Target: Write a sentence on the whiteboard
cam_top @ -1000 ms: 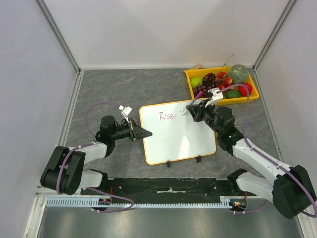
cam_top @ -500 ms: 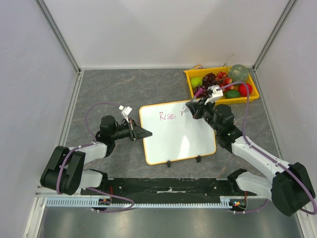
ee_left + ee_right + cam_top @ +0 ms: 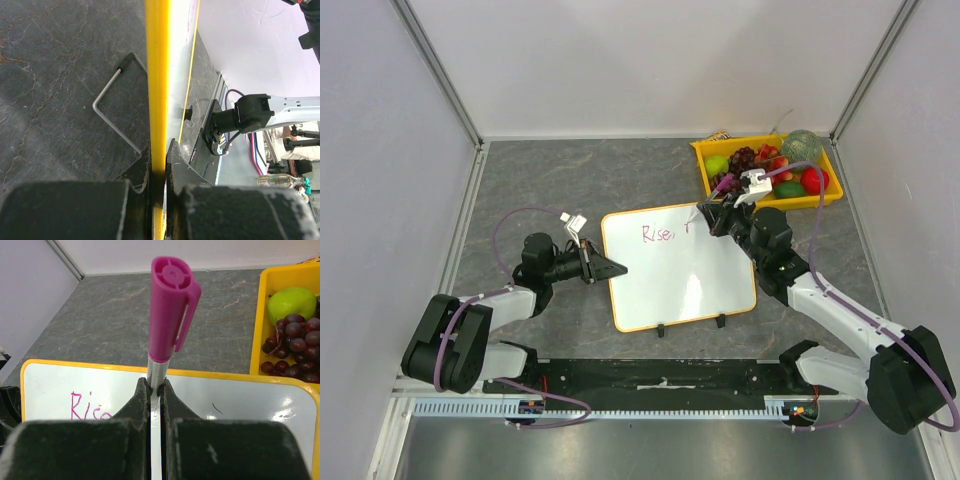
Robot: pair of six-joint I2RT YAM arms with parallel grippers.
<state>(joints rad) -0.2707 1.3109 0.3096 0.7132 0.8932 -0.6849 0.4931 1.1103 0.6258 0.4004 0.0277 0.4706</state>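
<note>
Two black robot grippers share the job. The left gripper pinches the thin orange-yellow rim on the left edge of the flat, square white whiteboard, fingers pressed together on it, and I think this is so the board does not slide when the pen pushes down. The left arm lies low and long, reaching in sideways from the whiteboard's left. The whiteboard stands tilted on the grey stone-look table, propped up by a wire stand. The right gripper is squeezed tight on the silver body of a marker pen with a bright pink cap, and the cap points up, away from the whiteboard. The pen is held steep so its tip can aim down at the white face; the tip shows just left of the fingers, but I cannot tell if it touches. The right arm bends up and over the whiteboard's right edge, its wrist above the far right part. Only the first word, "Rise", a comma and the first letter of the next word of the pinkish-red handwritten sentence are on the whiteboard, near its far left corner, so most of the writing is not done yet. The pen sits just right of "Rise", a good spot to go on with the next word.
</note>
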